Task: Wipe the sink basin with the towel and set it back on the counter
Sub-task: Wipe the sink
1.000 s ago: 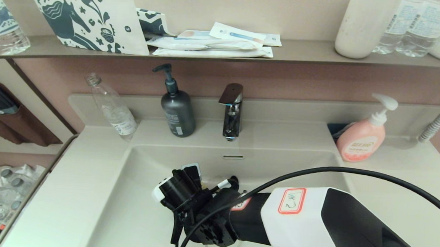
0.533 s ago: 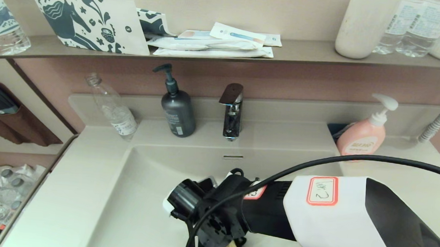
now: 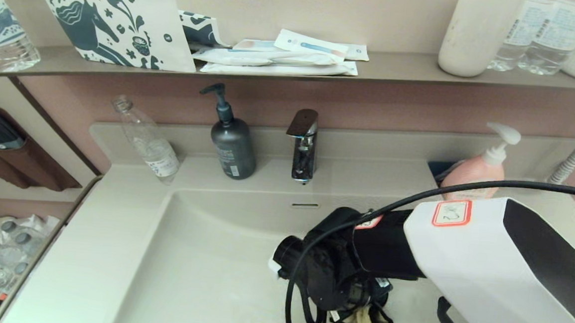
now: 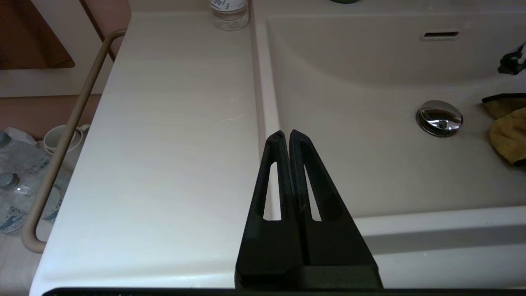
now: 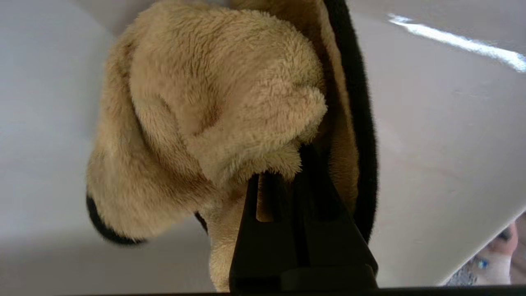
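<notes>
right gripper clenches the towel in the sink basin; a shallow pinch could slip mid-wipe.

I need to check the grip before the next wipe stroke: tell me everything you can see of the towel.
The towel is a mustard-yellow fluffy cloth with black edge trim, bunched into a rounded wad. The right tool is shut on its edge and holds it against the glossy sink basin, on the robot's right of the chrome drain plug.
</notes>
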Available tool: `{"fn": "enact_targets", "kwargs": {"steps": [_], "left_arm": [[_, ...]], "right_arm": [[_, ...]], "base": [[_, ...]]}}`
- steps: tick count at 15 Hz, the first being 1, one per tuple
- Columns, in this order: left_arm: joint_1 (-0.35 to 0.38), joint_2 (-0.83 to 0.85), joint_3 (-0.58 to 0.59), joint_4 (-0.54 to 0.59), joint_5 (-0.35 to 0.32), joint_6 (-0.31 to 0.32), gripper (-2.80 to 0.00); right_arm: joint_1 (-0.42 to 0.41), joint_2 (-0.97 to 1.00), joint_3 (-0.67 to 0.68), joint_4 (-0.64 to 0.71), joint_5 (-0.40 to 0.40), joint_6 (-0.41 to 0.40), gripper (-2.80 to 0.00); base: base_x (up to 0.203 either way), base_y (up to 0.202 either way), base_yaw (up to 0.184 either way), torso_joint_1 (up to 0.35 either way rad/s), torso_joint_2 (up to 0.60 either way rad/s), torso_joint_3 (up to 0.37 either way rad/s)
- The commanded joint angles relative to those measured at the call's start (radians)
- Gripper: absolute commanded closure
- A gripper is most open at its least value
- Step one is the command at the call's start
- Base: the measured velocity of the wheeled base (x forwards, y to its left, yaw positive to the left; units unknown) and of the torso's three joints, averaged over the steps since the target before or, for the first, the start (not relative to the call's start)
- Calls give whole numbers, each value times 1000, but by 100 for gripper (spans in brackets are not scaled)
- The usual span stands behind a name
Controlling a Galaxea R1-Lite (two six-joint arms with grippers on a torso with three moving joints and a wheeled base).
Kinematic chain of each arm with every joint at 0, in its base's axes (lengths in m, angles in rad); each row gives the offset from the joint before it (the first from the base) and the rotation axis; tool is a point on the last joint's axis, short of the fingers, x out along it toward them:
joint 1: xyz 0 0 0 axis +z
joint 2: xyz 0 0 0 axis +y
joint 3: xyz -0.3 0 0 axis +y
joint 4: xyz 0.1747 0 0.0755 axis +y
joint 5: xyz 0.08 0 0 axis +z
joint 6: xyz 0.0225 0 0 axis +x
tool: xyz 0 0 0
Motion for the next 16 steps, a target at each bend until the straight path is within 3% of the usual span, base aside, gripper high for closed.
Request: {"fn": "enact_targets", "kwargs": {"steps": [1, 5, 12, 16], "left_arm": [[0, 0, 0, 0, 0, 0, 0], [0, 0, 0, 0, 0, 0, 0], [0, 0, 0, 0, 0, 0, 0], [0, 0, 0, 0, 0, 0, 0]], "right_arm": [[-57, -20, 10, 7, -23, 3, 0], [-117, -21, 5, -60, -40, 9, 0], [-153, 37, 6, -470, -40, 59, 0], [-124, 84, 6, -710, -40, 69, 0]], "base": [[0, 0, 0, 0, 0, 0], [0, 0, 0, 0, 0, 0], [0, 0, 0, 0, 0, 0], [0, 0, 0, 0, 0, 0]]}}
